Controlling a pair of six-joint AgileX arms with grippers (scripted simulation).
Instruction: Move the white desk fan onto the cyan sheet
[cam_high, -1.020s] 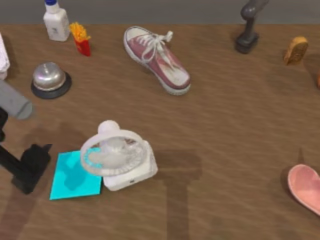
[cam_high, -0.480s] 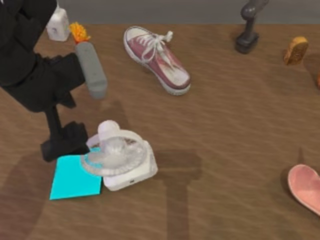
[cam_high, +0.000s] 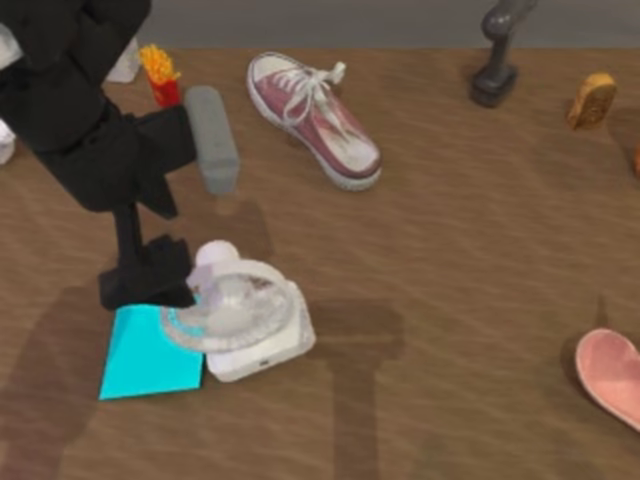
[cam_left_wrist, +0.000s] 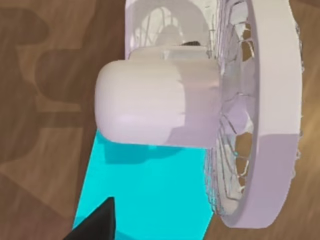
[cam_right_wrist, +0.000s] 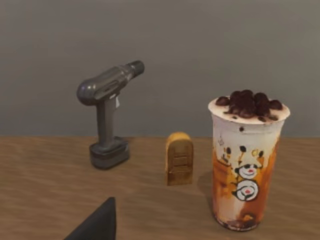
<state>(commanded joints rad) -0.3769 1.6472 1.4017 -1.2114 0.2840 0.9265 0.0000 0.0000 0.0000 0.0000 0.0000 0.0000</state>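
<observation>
Top view: left hand (cam_high: 150, 285) at left-centre, near white desk fan (cam_high: 240, 320), finger state cannot tell; fan overlaps right edge of cyan sheet (cam_high: 145, 360) on counter (cam_high: 480, 250) | Left wrist: fan motor housing above sheet | Right wrist: drill (cam_right_wrist: 107, 117), drink cup (cam_right_wrist: 245, 160); right gripper finger at lower left.

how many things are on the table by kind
Footwear: 2, red sneaker and pink slipper
Food and drink: 2, fries and bubble tea
Tools: 1, grey drill
Appliances: 1, white desk fan
Sheets: 1, cyan sheet
Small brown block: 1
White bottle: 1
Silver bell: 1
Total: at least 10
</observation>
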